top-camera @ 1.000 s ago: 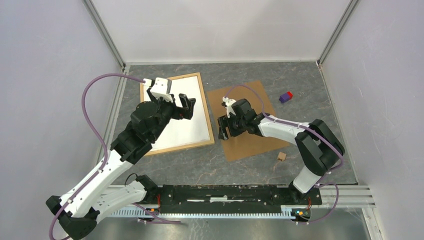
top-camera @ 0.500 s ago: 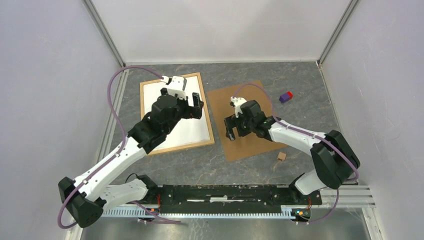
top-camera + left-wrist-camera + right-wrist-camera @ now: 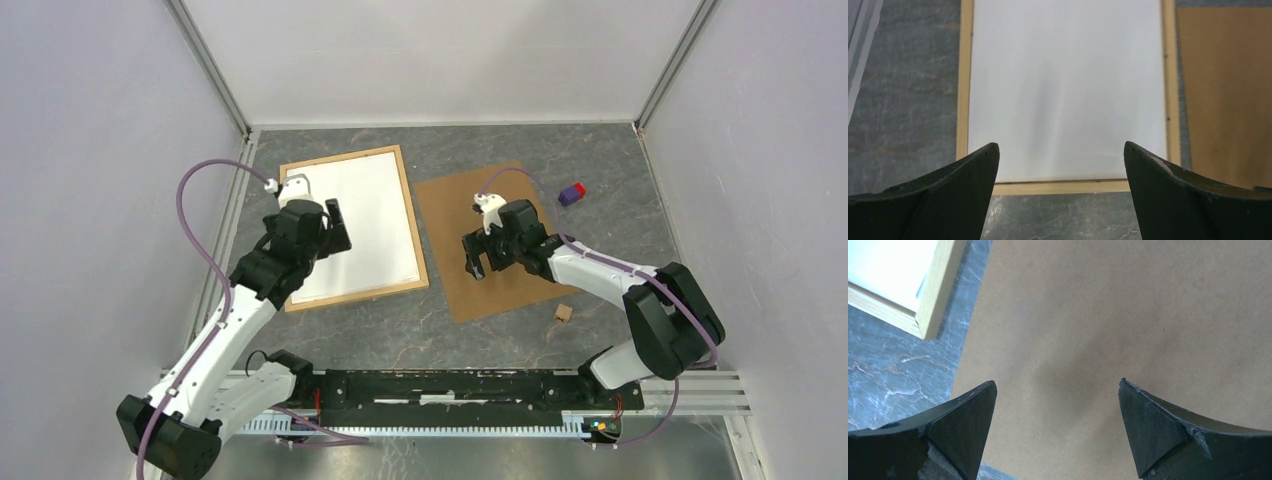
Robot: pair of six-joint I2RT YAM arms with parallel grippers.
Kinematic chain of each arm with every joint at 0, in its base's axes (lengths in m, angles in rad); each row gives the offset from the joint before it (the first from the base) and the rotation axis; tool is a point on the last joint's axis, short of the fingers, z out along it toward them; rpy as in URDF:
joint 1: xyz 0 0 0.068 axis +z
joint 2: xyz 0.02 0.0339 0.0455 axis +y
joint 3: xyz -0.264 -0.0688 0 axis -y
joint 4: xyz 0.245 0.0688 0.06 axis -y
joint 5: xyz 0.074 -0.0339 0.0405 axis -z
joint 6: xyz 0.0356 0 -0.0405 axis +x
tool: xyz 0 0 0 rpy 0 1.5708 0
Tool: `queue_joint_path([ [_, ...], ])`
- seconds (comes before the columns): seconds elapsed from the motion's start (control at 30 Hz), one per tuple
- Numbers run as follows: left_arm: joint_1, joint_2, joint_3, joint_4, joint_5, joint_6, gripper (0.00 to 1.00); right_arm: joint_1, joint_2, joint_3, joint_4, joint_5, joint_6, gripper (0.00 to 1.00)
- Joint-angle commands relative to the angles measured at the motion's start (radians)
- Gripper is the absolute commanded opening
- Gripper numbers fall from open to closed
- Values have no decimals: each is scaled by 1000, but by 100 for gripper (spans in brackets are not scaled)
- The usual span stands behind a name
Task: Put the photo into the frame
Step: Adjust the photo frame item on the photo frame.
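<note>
Left gripper (image 3: 1060, 150), jaws apart and empty, has shifted toward 7 o'clock but is still over the frame (image 3: 414, 222). Right gripper (image 3: 1058, 385), also apart, hovers over the backing board (image 3: 500, 285) at the frame's 3 o'clock. Only a white sheet (image 3: 365, 215) shows in the frame, so the photo is probably lying face-down there.

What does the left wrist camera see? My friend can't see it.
The open left gripper hangs above the near end of a light wood frame filled by a plain white sheet. A brown board lies to its right on the grey table.
</note>
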Motion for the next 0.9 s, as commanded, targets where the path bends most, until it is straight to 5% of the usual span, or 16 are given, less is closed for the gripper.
queue_joint_path([
  [0.0,86,18,-60,-130,-21,-182,100,-23,-60,-78,106,-75,-25,98],
  [0.3,341,107,-177,-89,120,-271,100,-42,-92,-136,174,-129,3,98],
  [0.47,376,170,-204,57,150,-193,100,-41,-102,-145,175,-120,6,98],
  [0.87,421,374,-194,121,249,-222,100,-44,-101,-150,177,-105,6,98],
])
